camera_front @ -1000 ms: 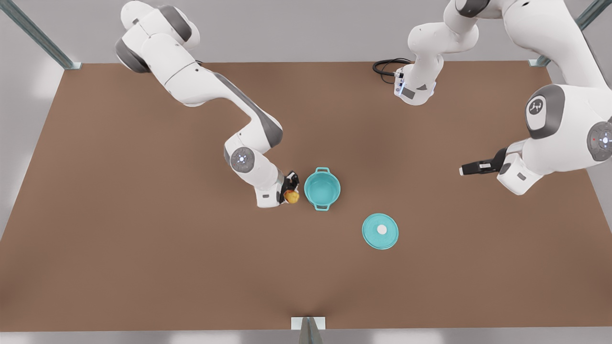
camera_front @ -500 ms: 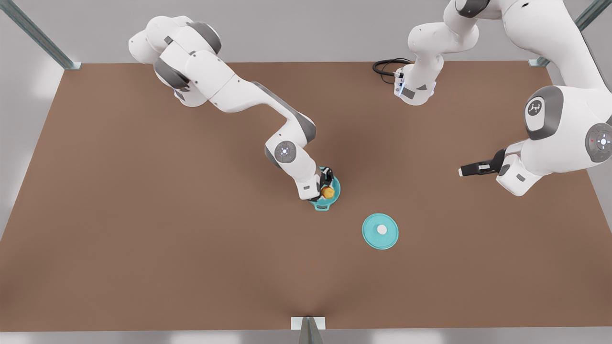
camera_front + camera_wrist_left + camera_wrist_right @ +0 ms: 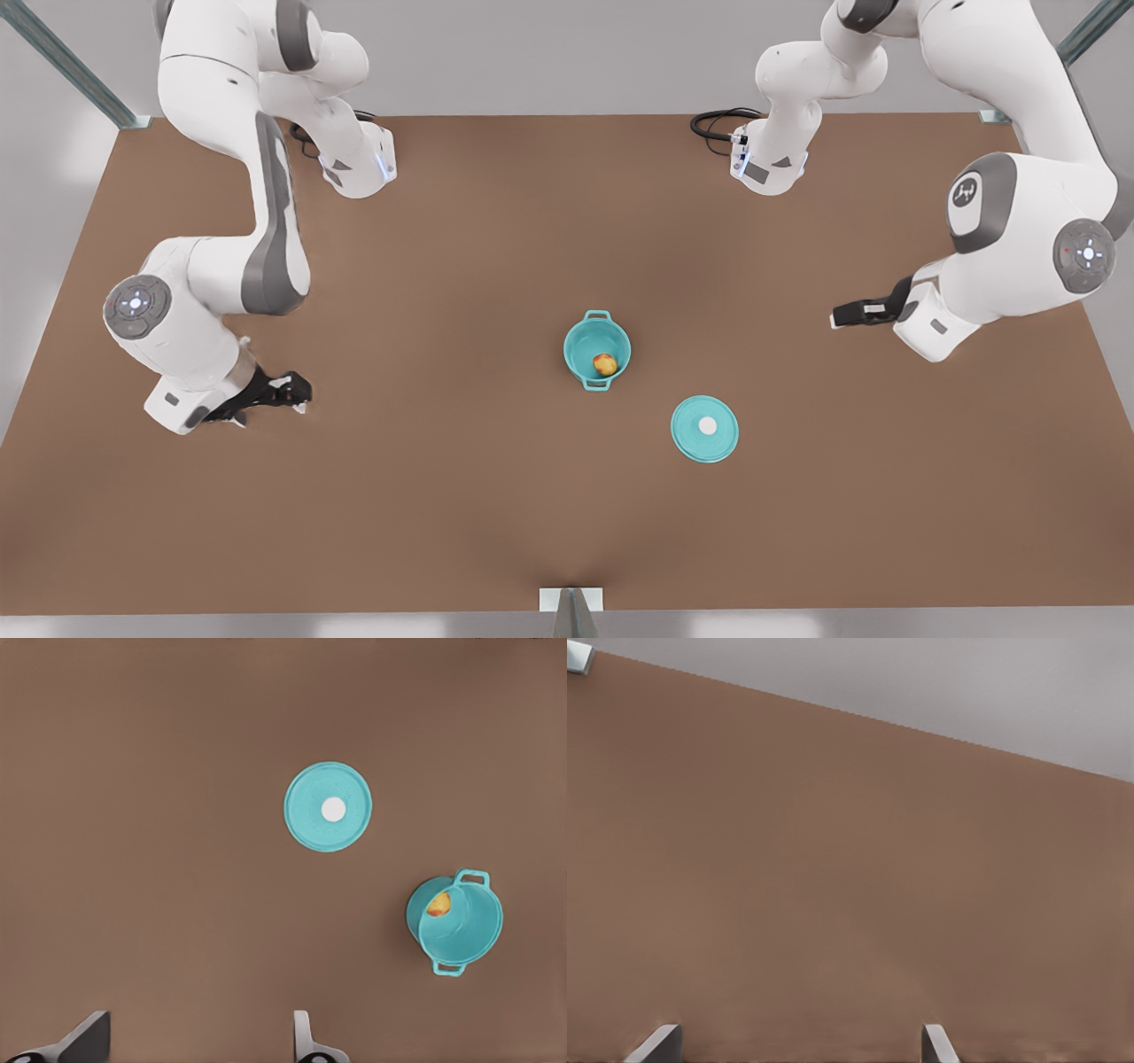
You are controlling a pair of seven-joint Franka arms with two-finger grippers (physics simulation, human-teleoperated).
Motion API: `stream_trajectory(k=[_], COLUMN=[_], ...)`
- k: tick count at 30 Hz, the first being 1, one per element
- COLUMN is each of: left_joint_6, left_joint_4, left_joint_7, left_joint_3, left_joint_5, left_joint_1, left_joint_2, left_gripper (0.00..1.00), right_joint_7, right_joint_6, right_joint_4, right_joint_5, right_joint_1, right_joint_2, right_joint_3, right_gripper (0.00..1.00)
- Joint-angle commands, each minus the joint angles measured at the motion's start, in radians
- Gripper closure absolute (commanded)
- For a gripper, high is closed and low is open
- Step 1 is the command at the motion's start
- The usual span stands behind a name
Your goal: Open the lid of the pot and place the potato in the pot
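The teal pot (image 3: 597, 348) stands uncovered near the table's middle, and the potato (image 3: 605, 363) lies inside it. In the left wrist view, the potato (image 3: 437, 904) rests against the inner wall of the pot (image 3: 461, 926). The pot lid (image 3: 704, 429), a flat teal disc with a white knob, lies on the table toward the front view's lower right of the pot; the left wrist view also shows the lid (image 3: 328, 806). My left gripper (image 3: 837, 316) (image 3: 202, 1020) waits open and empty at the front view's right. My right gripper (image 3: 299, 390) (image 3: 801, 1032) hangs open and empty at the front view's left, far from the pot.
The brown table (image 3: 443, 496) spreads wide around the pot and lid. A black cable (image 3: 713, 124) coils by an arm base at the back. Metal brackets (image 3: 571, 601) mark the table's edges. The right wrist view shows the bare table (image 3: 833, 886) and a grey wall.
My right gripper carried the potato over the pot, let it go inside, and pulled far back to the front view's left. The left gripper shifted slightly.
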State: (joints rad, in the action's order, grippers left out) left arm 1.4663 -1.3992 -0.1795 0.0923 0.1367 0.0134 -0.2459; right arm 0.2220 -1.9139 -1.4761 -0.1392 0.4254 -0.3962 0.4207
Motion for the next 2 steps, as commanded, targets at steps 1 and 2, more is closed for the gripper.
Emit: stream_trajectory(k=[1, 2], left_joint_6=[0.039, 0.039], left_joint_4=[0.003, 0.003], left_joint_7=[0.022, 0.022], left_joint_3=[0.001, 0.001], left_joint_5=[-0.006, -0.008], left_joint_1=[-0.009, -0.013], left_joint_2=[0.0, 0.0], left_gripper=[0.0, 0.0], right_joint_7=[0.16, 0.155], right_joint_6=[0.309, 0.308], right_joint_4=[0.0, 0.0], right_joint_5=[-0.005, -0.01], right_joint_1=[0.001, 0.001], right_joint_2=[-0.004, -0.016], right_joint_3=[0.02, 0.02], right_gripper=[0.0, 0.0])
